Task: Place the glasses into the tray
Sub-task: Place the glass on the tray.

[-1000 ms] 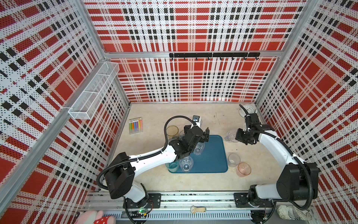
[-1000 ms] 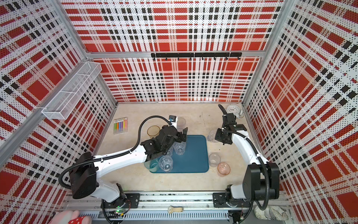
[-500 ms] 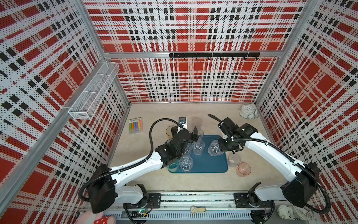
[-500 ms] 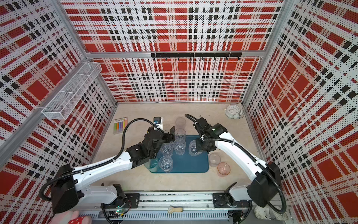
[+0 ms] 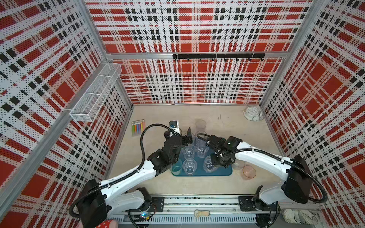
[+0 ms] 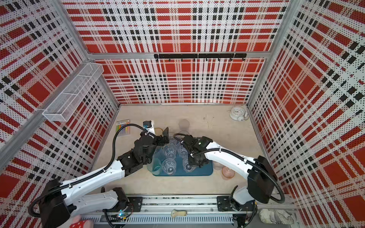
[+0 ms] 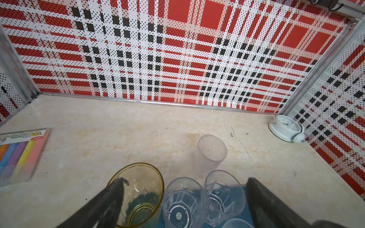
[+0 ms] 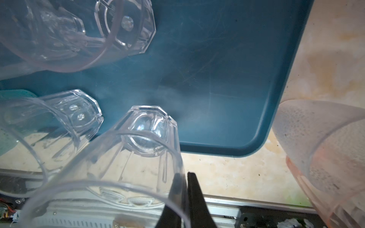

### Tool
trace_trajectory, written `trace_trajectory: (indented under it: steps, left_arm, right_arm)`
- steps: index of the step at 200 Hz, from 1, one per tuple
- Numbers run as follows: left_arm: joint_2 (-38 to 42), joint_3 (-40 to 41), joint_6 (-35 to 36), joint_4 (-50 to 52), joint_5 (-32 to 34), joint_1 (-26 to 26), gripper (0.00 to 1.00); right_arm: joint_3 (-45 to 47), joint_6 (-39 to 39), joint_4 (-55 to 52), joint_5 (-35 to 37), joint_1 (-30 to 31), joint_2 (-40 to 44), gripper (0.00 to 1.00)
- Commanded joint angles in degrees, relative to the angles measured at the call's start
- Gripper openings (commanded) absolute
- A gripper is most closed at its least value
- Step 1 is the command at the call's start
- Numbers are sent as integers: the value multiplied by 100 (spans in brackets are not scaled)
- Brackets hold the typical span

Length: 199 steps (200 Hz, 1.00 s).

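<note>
The dark teal tray [image 5: 224,172] [image 8: 217,69] lies mid-table. Several clear faceted glasses [image 5: 189,152] stand on it, with a mint-green glass [image 5: 176,166] at its near-left corner. My right gripper [image 8: 184,175] [image 5: 214,164] is shut on the rim of a clear faceted glass [image 8: 142,142], held tilted over the tray's near edge. My left gripper [image 7: 185,179] [image 5: 182,135] hangs open at the tray's far-left corner, above an amber glass [image 7: 138,189] and two clear ones. A frosted glass [image 5: 200,124] [image 7: 212,152] stands beyond the tray. A pink glass [image 5: 248,172] [image 8: 325,158] and a frosted one [image 5: 239,163] stand right of it.
A white alarm clock [image 5: 252,113] sits in the far right corner. A pack of coloured chalk [image 5: 138,127] lies at the far left. A white wire basket [image 5: 94,98] hangs on the left wall. A wristwatch [image 5: 201,212] lies on the front rail.
My right arm carried the clear glass from the table's right side leftward over the tray and toward its near edge. My left gripper, open throughout, drew left to the tray's far-left corner.
</note>
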<state>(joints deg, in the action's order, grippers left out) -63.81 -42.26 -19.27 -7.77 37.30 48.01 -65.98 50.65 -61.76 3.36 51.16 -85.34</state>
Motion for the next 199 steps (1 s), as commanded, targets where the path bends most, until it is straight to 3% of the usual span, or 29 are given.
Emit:
trace_trajectory:
  steps: [1, 51, 118, 164, 199]
  left_arm:
    - [40, 115, -84, -347, -174, -53, 98]
    - [-2, 57, -63, -359, -245, -54, 98]
    - [-2, 113, -14, -485, -324, -142, 98]
    - [-152, 4, 4, -545, -438, -142, 98]
    - [-246, -70, -39, -548, -482, -127, 98]
  right_arm:
    - [23, 380, 275, 209, 116, -188, 1]
    - [-5, 437, 349, 164, 356, -673, 2]
    - [-24, 367, 773, -404, 364, -791, 21]
    - [-319, 242, 419, -160, 287, -553, 32]
    - [-808, -239, 76, -6, -185, -145, 43]
